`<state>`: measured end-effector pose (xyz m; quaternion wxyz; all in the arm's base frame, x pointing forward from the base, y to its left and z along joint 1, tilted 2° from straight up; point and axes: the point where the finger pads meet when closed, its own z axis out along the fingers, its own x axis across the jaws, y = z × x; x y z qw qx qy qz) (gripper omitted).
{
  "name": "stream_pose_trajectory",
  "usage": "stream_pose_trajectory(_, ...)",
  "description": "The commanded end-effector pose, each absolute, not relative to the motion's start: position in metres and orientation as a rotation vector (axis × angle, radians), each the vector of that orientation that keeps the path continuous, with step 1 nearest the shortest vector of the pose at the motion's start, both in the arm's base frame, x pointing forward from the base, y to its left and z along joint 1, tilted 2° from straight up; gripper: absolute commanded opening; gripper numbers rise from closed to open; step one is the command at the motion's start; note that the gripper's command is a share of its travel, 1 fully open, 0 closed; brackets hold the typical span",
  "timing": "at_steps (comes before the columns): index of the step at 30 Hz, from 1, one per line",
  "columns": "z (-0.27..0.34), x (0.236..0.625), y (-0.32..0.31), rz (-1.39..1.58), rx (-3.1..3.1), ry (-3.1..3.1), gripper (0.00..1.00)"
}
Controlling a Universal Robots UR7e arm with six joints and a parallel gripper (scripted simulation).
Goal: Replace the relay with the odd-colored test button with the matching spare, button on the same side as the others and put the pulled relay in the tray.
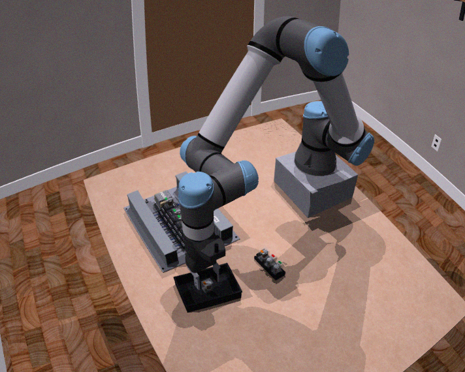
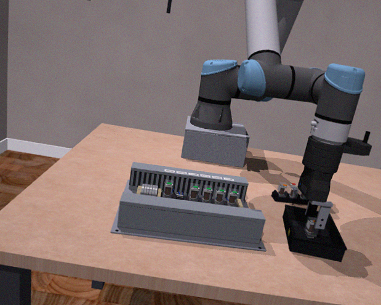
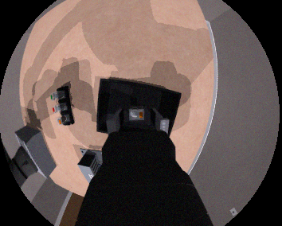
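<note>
The pulled relay [image 1: 207, 285] [image 2: 311, 227] [image 3: 136, 114], the one with the orange test button, stands in the black tray [image 1: 214, 304] [image 2: 316, 249] [image 3: 137, 83], well inside its walls and, as far as the views tell, upright. The gripper [image 1: 207, 279] [image 2: 315, 220] [image 3: 137, 114] is released, its fingers standing wide on either side of that relay and gripping nothing.

The step in hand, I judge, is backing off from the tray. It is best done straight up, with the fingers kept wide, so that neither drags the relay over; no sideways travel until the fingertips are above both relay and tray walls.

To the left in the exterior view, the rack [image 1: 150, 228] [image 2: 191, 218] [image 3: 91, 163] shows five relays with green buttons and one gap [image 2: 179, 195], second from the left. The spare holder [image 1: 266, 268] [image 2: 287, 199] [image 3: 68, 105], beyond the tray on the far side, bears an orange, a red and a green spare [image 1: 277, 266] [image 3: 56, 96]. The green one, at the right end in the top view, is wanted. Grip it squarely and low enough to stop it rocking, then lift upright. Before lowering it into the gap, match its off-center button to its neighbors' side. Press straight down until the tops are level, minding the close neighbors, and open without a tug, since only friction holds it.
</note>
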<state>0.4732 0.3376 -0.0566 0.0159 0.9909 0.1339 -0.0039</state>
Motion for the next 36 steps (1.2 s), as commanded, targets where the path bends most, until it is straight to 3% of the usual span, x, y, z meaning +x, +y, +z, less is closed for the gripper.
stream_pose_trajectory(1, -0.0557, 0.4736, 0.3378, -0.01, 3.082, 0.417, 1.0)
stream_pose_trajectory(36, -0.0458, 0.4736, 0.3381, -0.01, 3.082, 0.417, 1.0)
